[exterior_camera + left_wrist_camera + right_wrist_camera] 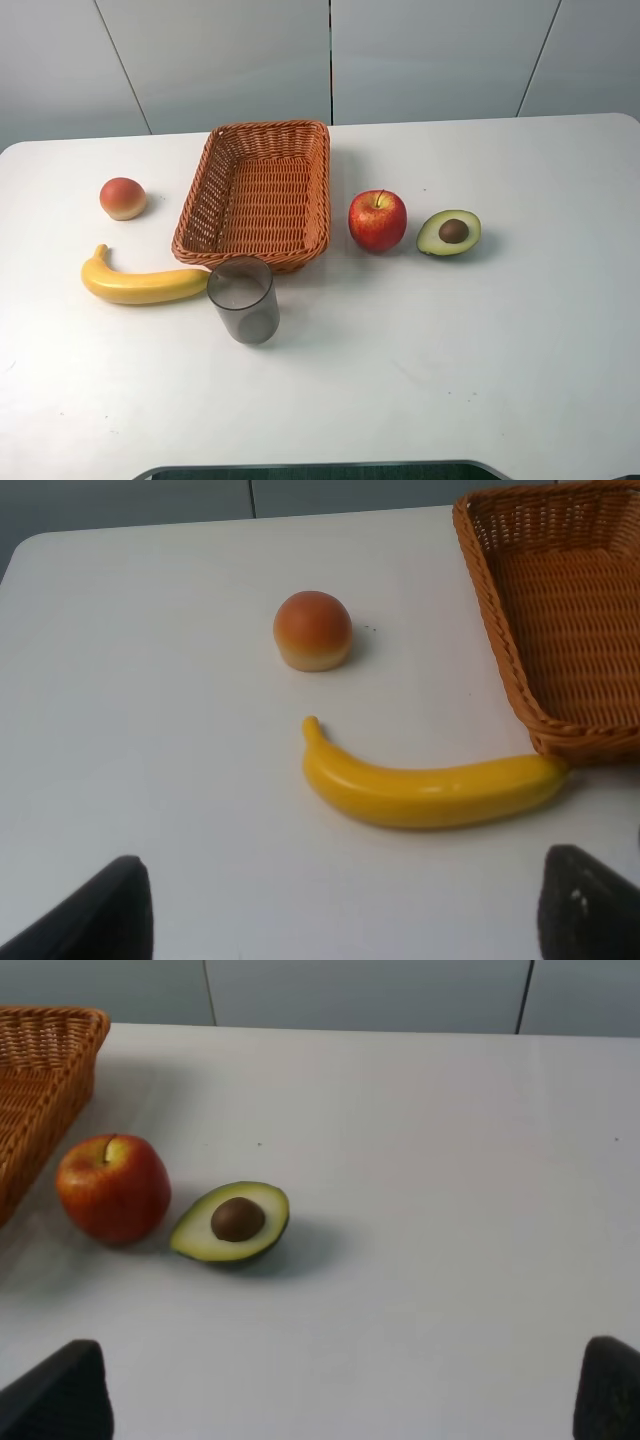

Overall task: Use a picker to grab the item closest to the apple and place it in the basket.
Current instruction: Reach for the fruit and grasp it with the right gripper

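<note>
A red apple (377, 220) stands on the white table just right of the woven basket (200, 205). A halved avocado (449, 232) with its brown pit lies cut side up right beside the apple; the right wrist view shows both, apple (112, 1188) and avocado (232, 1222), slightly apart. My right gripper (335, 1395) is open, well short of the avocado, with only its dark fingertips (62, 1392) showing. My left gripper (345, 915) is open too, hanging back from the banana (430, 790). Neither gripper shows in the high view.
A yellow banana (140, 285) and a small peach-like fruit (122, 197) lie left of the basket. A grey translucent cup (243, 299) stands upright in front of the basket's near corner. The basket (560, 610) holds nothing.
</note>
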